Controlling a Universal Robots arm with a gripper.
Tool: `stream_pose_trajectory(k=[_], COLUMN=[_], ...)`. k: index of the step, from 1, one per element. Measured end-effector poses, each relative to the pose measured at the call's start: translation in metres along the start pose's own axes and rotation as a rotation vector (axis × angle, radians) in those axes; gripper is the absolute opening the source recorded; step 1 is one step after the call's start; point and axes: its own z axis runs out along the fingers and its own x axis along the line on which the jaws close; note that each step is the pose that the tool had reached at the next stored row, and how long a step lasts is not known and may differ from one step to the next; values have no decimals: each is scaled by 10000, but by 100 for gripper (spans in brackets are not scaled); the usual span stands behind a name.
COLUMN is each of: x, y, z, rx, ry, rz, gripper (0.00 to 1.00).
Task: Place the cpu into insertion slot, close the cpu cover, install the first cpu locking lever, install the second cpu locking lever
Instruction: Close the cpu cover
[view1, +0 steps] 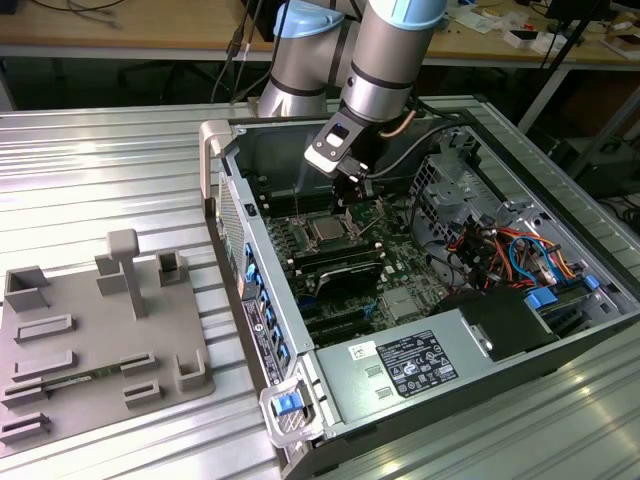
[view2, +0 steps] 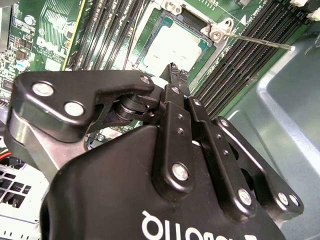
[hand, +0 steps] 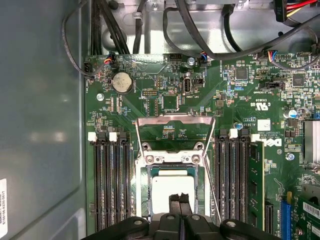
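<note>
The arm (view1: 385, 60) drops steeply into the open computer case (view1: 258, 300), fingers (hand: 174, 201) pressed together just above the cpu (hand: 167, 190) seated in the insertion slot (hand: 141, 200), cpu cover (hand: 175, 119) flipped back.

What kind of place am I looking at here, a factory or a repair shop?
Probably a robotics lab or test workshop: a robot arm reaches into an open desktop computer standing on a ribbed metal table, with wooden workbenches behind.
</note>
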Motion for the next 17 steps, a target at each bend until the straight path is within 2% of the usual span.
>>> stream_pose_trajectory(k=[8, 17], x=[-1, -1], y=[0, 0], z=[-37, -47], rx=[0, 0], ry=[0, 1], rz=[0, 0], gripper=[11, 11])
